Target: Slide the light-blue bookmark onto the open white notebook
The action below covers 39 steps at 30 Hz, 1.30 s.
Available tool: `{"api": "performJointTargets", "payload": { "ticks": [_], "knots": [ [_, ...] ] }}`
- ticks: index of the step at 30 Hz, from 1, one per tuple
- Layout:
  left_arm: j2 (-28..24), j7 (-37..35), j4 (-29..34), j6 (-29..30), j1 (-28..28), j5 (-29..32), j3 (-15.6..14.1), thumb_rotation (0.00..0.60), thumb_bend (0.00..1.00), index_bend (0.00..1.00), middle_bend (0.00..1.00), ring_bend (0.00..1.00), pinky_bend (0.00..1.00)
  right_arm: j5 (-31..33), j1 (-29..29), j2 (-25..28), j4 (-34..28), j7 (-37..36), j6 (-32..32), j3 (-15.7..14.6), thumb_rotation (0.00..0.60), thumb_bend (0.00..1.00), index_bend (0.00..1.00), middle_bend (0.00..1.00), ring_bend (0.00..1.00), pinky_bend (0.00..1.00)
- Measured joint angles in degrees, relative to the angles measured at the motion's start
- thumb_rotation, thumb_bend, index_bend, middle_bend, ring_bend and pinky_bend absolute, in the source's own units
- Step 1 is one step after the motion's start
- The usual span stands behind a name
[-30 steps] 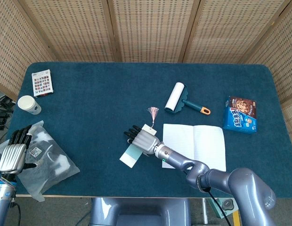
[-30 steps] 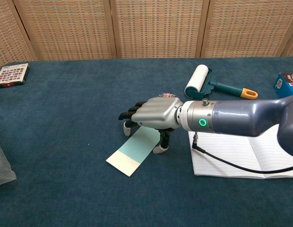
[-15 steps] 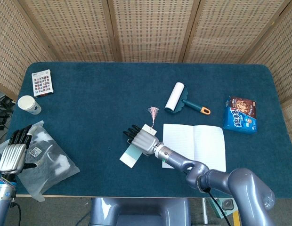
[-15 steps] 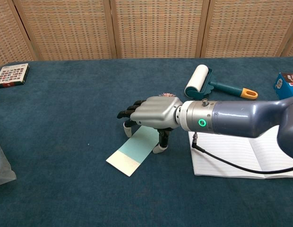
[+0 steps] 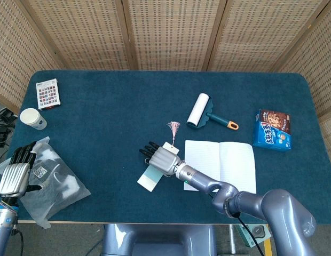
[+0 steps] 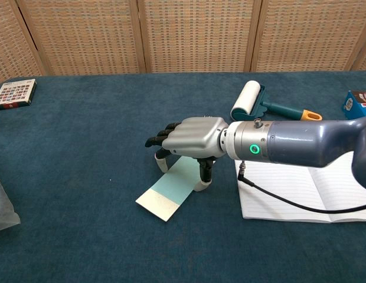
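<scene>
Silver-shelled, the right robot hand is arching over the bookmark, dark fingers spread forward, while its thumb tip and one fingertip are gripping the card by its two long edges. Compared with a second ago, the robot hand is sitting a touch nearer the notebook, and the bookmark's pale lower end is lying slightly further that way too; the drag is under way but the shift is small. Light-blue and slanted, the bookmark is lying flat on the tabletop, just beside the notebook's left page yet not overlapping it, its tassel trailing up behind the robot hand. Most of the slide is probably remaining, and the grip will need keeping so the card does not slip out on the felt. Farther off, a lint roller and a snack box are lying beyond the notebook. At the far left, the left robot hand is resting idle beside a plastic bag, fingers roughly straight and holding nothing.
</scene>
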<state>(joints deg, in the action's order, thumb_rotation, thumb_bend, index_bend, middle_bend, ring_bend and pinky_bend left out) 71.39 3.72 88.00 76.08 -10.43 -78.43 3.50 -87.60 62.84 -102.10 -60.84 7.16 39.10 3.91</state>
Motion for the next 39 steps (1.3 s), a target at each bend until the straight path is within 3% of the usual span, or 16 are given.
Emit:
{"api": "performJointTargets", "payload": {
  "ticks": [23, 39],
  "knots": [
    [-0.37, -0.02, 0.65, 0.86, 0.29, -0.6, -0.13, 0.6, 0.12, 0.0, 0.0, 0.0, 0.0, 2.05, -0.07, 3.26, -4.96, 5.19, 0.23, 1.05, 0.6, 0.2, 0.56, 0.06, 0.0, 0.07],
    [-0.08, 0.72, 0.83, 1.04, 0.22, -1.2, -0.41, 0.6, 0.12, 0.0, 0.0, 0.0, 0.0, 2.33, -1.74, 10.83, -10.84, 8.79, 0.84, -0.54, 0.6, 0.2, 0.56, 0.06, 0.0, 0.07]
  ]
}}
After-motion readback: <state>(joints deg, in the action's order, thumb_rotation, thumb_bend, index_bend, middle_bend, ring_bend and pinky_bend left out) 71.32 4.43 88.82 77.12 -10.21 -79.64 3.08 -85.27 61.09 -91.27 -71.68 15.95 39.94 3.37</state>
